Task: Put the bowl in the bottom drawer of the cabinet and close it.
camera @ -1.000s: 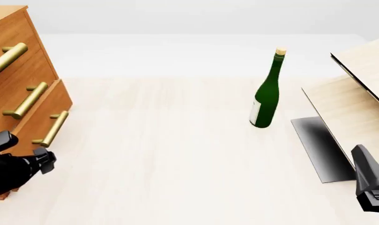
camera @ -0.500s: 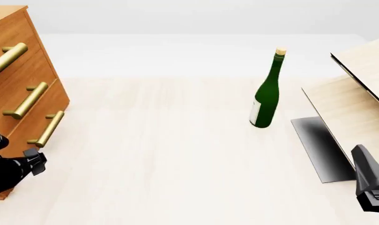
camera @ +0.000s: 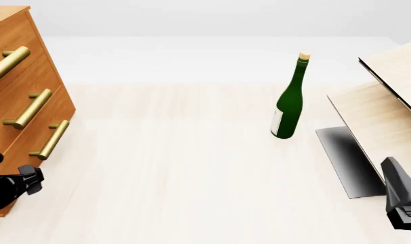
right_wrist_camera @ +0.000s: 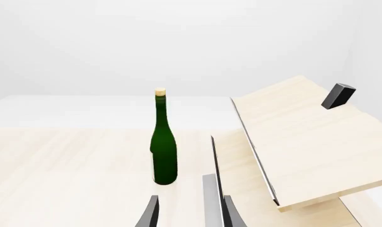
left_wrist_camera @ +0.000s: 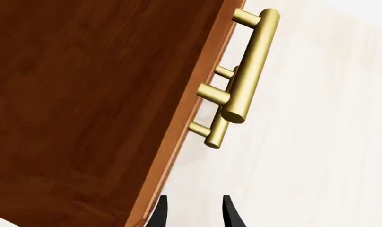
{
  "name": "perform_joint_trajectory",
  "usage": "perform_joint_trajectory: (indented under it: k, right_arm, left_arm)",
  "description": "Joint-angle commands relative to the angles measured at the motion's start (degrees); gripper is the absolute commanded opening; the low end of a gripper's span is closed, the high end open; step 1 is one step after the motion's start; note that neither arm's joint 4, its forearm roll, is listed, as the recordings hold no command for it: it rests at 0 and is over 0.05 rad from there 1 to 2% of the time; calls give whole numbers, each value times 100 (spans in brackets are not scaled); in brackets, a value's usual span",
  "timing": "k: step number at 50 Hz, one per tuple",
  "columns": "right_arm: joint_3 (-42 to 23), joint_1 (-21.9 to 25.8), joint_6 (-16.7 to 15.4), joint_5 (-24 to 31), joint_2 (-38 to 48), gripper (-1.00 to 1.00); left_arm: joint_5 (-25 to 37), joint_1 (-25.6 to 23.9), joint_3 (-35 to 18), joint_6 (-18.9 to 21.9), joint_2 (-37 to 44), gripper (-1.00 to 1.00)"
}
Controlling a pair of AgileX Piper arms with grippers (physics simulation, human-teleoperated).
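Pale wood covers the tabletop (camera: 192,173), and a plain white wall stands behind it. At the left edge of the tabletop stands the cabinet (camera: 22,66), made of orange-brown wood. It has three drawers, and each one has a gold bar handle. The bottom drawer (camera: 29,152) is pushed in, and its front sits level with the other two. Its handle (camera: 49,140) shows in the front view. In the left wrist view the handles line up one behind the other beside the dark wooden side of the cabinet.

The left gripper (camera: 26,183) is near the front left corner of the tabletop, just beside the low corner of the cabinet. Its two black fingers (left_wrist_camera: 159,215) are a little way apart and hold nothing.

The right gripper (right_wrist_camera: 187,213) is near the front right corner. Its fingers are a little way apart too, and nothing is between them.

A green bottle (camera: 288,101) with a cork stands upright toward the back, right of the middle. Slanted pale boards (camera: 382,107) lean at the right edge.

The bowl does not show in any view.
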Motion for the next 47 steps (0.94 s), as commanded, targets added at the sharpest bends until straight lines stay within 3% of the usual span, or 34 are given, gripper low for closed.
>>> perform_joint_trajectory:
  k: [1,16,47]
  right_arm:
    - [0,-1,0,0,0,100]
    - [0,0,1,0,0,100]
    - [0,0,1,0,-1,100]
  left_arm:
    - [-164,347,-29,857,-494,100]
    - [-451,568,127,1270,-660,100]
    - [-747,758,211,1466,-499,100]
